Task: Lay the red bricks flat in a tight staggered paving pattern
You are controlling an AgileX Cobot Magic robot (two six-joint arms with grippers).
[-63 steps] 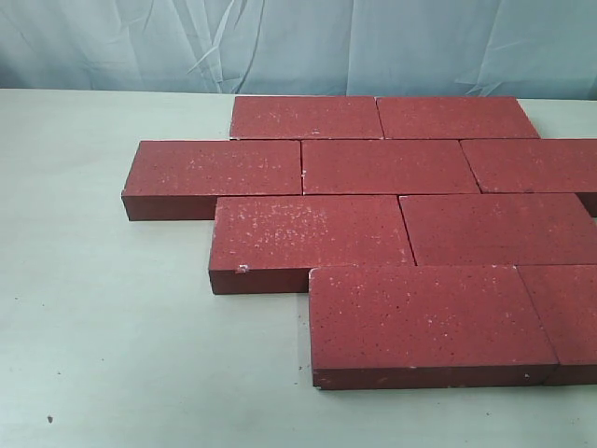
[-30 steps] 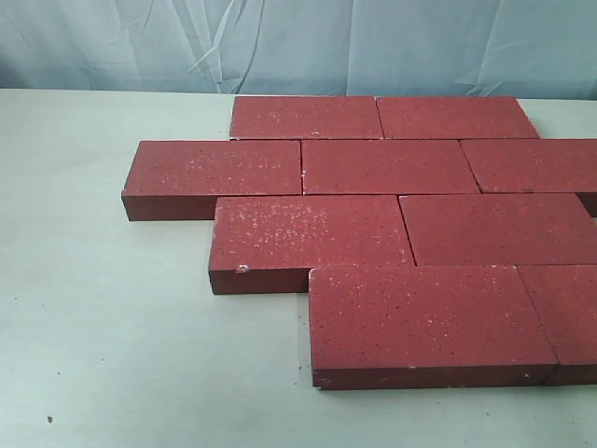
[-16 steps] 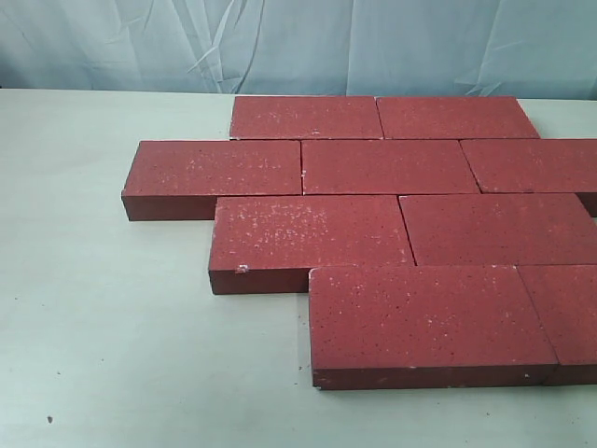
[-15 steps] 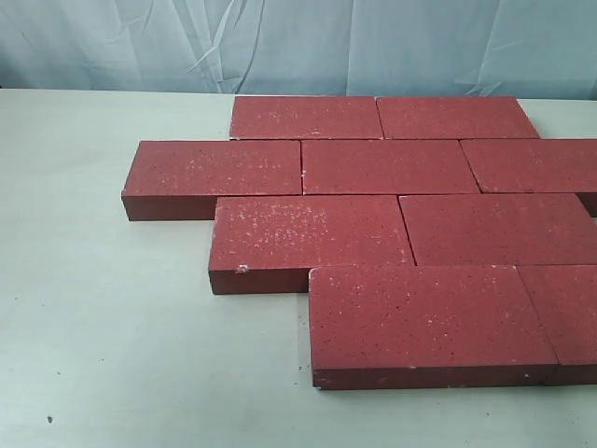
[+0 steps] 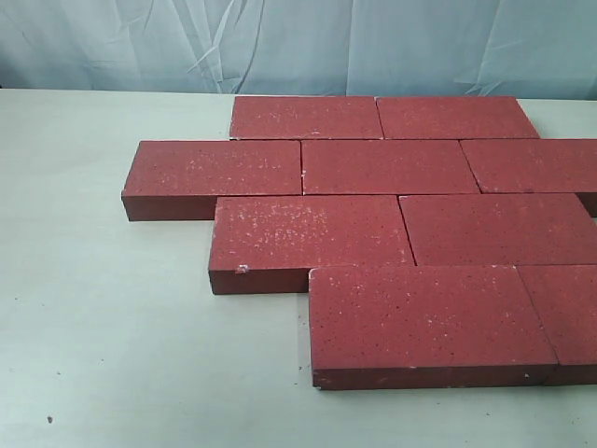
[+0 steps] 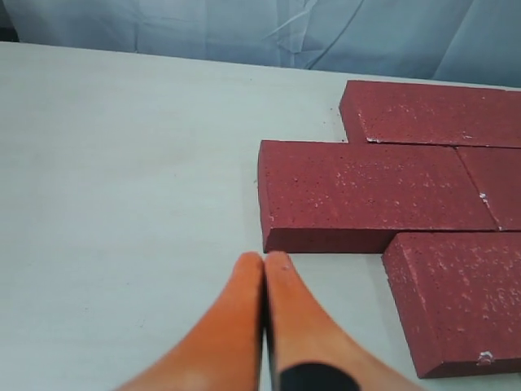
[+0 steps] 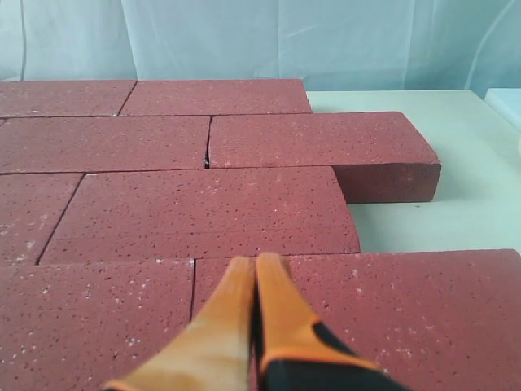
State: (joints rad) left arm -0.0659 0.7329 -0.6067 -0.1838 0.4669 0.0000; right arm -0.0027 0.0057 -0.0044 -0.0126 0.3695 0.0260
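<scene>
Several red bricks lie flat on the pale table in four staggered rows, edges close together. The nearest row starts with a brick at the front right. No arm shows in the exterior view. In the left wrist view my left gripper is shut and empty over bare table, just short of the end brick of the second row. In the right wrist view my right gripper is shut and empty, above a brick near a seam between two bricks.
A wrinkled pale blue cloth hangs behind the table. Bare tabletop lies to the left of the bricks and in front of them. The brick field runs past the right edge of the exterior view.
</scene>
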